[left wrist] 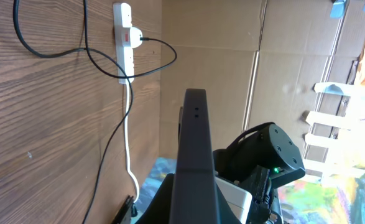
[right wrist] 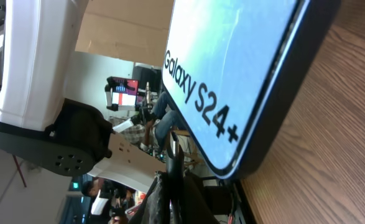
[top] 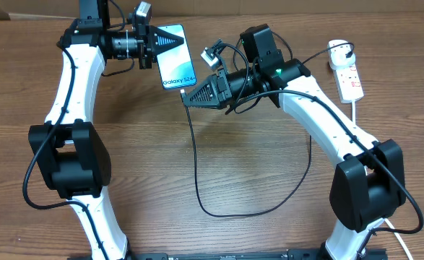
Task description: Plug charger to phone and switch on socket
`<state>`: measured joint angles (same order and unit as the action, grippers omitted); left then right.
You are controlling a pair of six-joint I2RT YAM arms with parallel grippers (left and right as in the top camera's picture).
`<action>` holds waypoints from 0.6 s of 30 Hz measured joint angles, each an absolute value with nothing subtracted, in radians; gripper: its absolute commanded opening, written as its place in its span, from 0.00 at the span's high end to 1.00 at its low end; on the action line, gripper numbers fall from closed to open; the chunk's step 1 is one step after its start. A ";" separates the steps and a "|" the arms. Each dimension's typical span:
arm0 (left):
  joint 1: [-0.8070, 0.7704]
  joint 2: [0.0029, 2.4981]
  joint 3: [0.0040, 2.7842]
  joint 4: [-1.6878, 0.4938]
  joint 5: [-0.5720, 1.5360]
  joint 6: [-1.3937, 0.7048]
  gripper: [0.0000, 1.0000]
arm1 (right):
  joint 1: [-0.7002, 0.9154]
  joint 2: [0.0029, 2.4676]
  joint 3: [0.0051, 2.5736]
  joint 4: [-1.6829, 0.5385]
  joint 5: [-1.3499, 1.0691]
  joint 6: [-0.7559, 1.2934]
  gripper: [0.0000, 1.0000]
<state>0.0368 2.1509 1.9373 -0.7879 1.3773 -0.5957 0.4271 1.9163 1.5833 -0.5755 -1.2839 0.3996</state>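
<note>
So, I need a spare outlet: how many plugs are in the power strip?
1: the charger's white plug adapter, in the power strip on the far right. None looks hidden.

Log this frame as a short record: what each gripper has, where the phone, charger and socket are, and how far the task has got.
left gripper: shut on the phone's upper end
phone: screen faces the overhead camera, lower end toward the right gripper
right gripper: shut on the charger's connector end, at the phone's lower edge
charger: black cable loops over the table to its white plug in the socket
socket: far right; switch state unreadable
stage: connector at phone; seating cannot be told
</note>
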 measured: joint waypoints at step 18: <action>0.032 2.151 1.937 -0.707 1.388 -0.640 0.96 | 0.427 1.916 1.583 -0.551 -1.275 0.435 0.96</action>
